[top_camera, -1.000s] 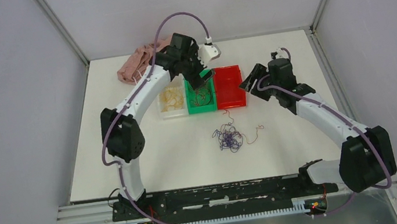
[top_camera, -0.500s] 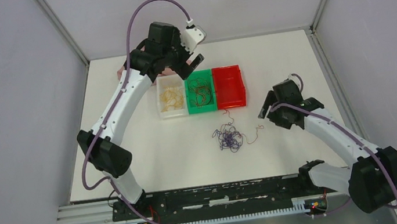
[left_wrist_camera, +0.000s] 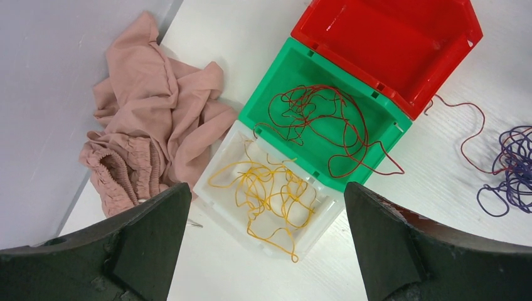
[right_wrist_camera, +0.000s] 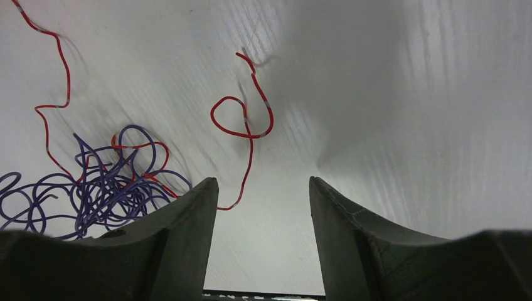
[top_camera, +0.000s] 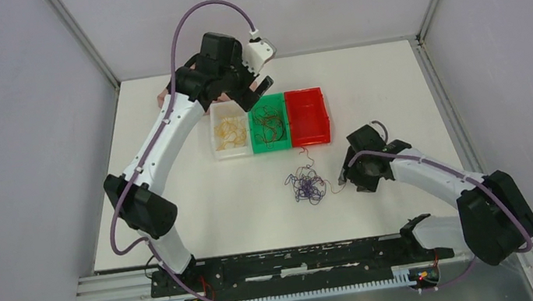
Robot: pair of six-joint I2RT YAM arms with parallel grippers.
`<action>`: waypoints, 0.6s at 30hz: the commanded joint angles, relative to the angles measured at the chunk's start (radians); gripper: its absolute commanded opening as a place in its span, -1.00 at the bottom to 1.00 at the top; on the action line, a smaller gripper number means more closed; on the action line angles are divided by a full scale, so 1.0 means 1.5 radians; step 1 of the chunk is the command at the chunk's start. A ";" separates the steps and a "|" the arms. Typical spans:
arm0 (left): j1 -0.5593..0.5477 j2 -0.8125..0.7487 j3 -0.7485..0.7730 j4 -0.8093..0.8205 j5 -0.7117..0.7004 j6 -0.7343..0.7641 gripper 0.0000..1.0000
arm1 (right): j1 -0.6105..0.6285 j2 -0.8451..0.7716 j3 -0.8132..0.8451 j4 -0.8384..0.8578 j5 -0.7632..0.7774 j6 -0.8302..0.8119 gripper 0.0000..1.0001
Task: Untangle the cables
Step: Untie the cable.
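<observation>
A purple tangle of cables (top_camera: 308, 188) with red strands through it lies on the white table in front of the bins. One red strand (right_wrist_camera: 248, 125) curls out to its right. My right gripper (top_camera: 346, 176) hangs low just right of the tangle, open (right_wrist_camera: 262, 182), with nothing between its fingers; the red strand's end lies by its left finger (right_wrist_camera: 188, 232). Yellow cables (left_wrist_camera: 270, 188) fill the clear bin (top_camera: 220, 153), and red cables (left_wrist_camera: 320, 119) lie in the green bin (top_camera: 257, 148), one loop hanging over its front wall. My left gripper (top_camera: 259, 92) is open (left_wrist_camera: 266, 188) above the bins.
The red bin (top_camera: 311, 141) next to the green one holds nothing. A pink garment (left_wrist_camera: 150, 125) lies crumpled at the table's back left corner, partly under my left arm. Grey walls enclose the table on three sides.
My left gripper rose higher above the bins and drew back slightly. My right arm swung from beside the red bin down toward the table, next to the tangle.
</observation>
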 commanded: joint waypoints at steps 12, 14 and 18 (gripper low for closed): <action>0.002 -0.053 -0.021 -0.002 0.047 -0.003 0.99 | 0.051 0.094 0.039 0.092 0.043 0.073 -0.62; 0.001 -0.059 -0.026 -0.004 0.057 -0.003 0.99 | 0.051 0.080 0.070 0.082 0.059 0.049 -0.89; 0.002 -0.080 -0.043 -0.009 0.094 0.011 0.99 | 0.050 0.021 0.141 0.060 0.093 0.004 -1.00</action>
